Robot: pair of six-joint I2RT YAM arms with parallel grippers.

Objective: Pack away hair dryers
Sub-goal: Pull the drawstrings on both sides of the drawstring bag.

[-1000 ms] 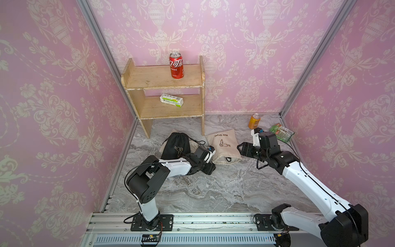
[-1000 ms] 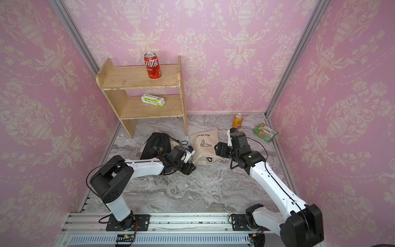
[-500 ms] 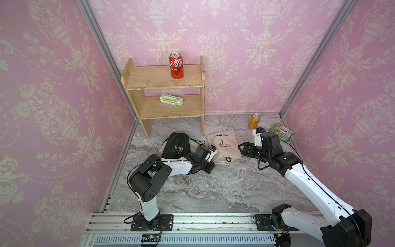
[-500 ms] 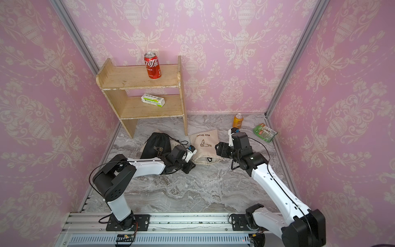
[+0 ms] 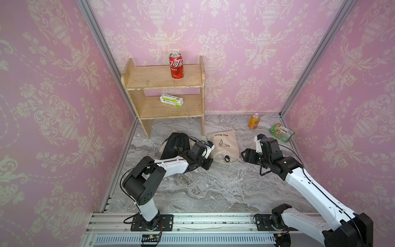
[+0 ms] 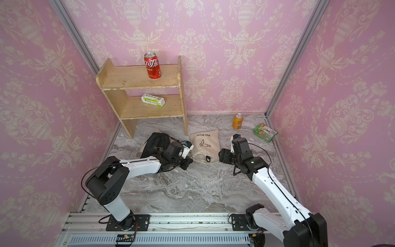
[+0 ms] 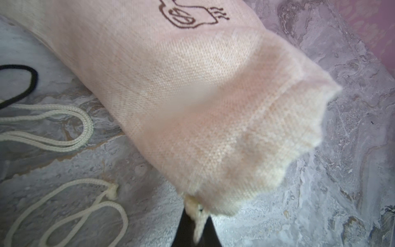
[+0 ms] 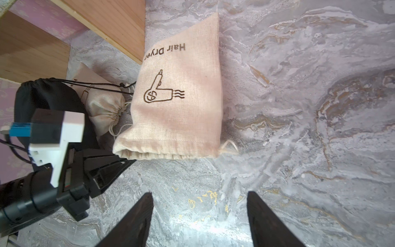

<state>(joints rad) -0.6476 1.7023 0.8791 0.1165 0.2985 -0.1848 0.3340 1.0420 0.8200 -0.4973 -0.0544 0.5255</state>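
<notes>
The rim of the beige pouch is pinched by the left pincer on the bench. The right pincer is held released just beside it. Where the hair dryers are can't be told, tbh.

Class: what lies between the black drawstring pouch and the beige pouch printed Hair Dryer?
A second beige pouch, cinched shut, lies between the black pouch and the printed pouch; the right wrist view shows it plainly.

Three walls of pink damask wallpaper, met by aluminium corner posts, enclose a grey marbled floor; a two-tier wooden shelf stands at the floor's back left corner.
</notes>
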